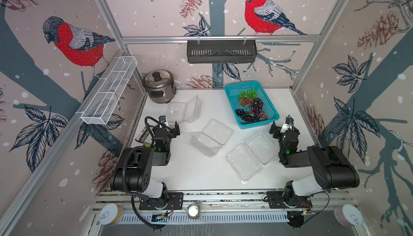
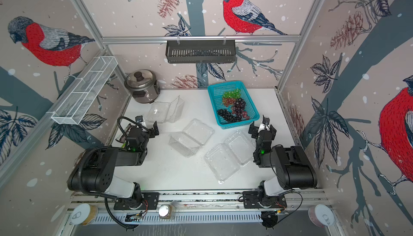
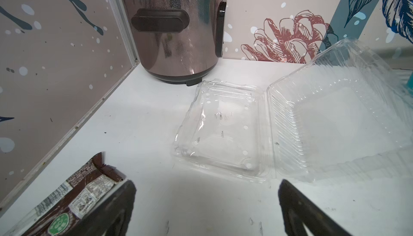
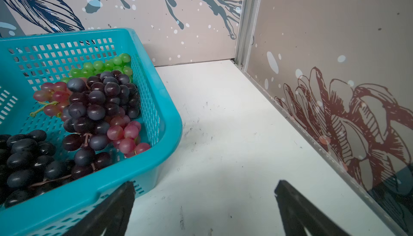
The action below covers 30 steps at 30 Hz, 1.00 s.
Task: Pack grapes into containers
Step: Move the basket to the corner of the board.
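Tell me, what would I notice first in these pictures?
Probably the big red-breasted wallpaper birds all around. On the white table, the turquoise basket at the back right holds shiny green, red and dark grapes, and three clear containers lie open and empty nearby.

Three containers (image 1: pixel 218 131), one basket (image 1: pixel 234 91), one rice cooker (image 1: pixel 159 86).

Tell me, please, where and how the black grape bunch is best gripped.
Probably across the middle of the black bunch, straight from above with the open right hand: it lies flat and long in the near corner of the basket, walls blocking any sideways approach, and its stem is mostly buried.
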Available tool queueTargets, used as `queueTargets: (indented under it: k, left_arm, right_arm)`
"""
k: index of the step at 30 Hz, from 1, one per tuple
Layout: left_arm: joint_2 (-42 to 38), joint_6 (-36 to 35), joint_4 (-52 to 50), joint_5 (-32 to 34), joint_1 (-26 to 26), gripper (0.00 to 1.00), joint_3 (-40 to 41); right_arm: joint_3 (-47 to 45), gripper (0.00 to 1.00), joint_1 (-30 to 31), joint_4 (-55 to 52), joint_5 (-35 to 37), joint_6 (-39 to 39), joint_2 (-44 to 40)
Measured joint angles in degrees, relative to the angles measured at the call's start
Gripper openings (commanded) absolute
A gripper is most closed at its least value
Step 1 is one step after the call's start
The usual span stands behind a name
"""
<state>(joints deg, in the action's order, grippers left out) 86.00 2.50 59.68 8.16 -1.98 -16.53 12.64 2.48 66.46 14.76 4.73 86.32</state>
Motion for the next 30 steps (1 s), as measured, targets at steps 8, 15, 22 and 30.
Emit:
queueTargets:
  k: [8, 15, 22, 30]
  left_arm:
    - [0.0, 0.0, 0.0, 0.0, 0.0, 0.99, 0.0]
    - [0.0, 0.0, 0.0, 0.0, 0.0, 0.98, 0.0]
    - [0.0, 0.0, 0.0, 0.0, 0.0, 0.98, 0.0]
    - [0.0, 0.0, 0.0, -0.1, 0.3, 0.98, 0.0]
  right_arm:
    - [0.0, 0.99, 0.0, 0.0, 0.0, 0.0, 0.0]
    - [0.0, 0.99, 0.0, 0.0, 0.0, 0.0, 0.0]
    - [0.0, 0.99, 0.0, 0.0, 0.0, 0.0, 0.0]
    - [0.3, 0.99, -0.8, 0.0, -0.5, 0.1, 0.0]
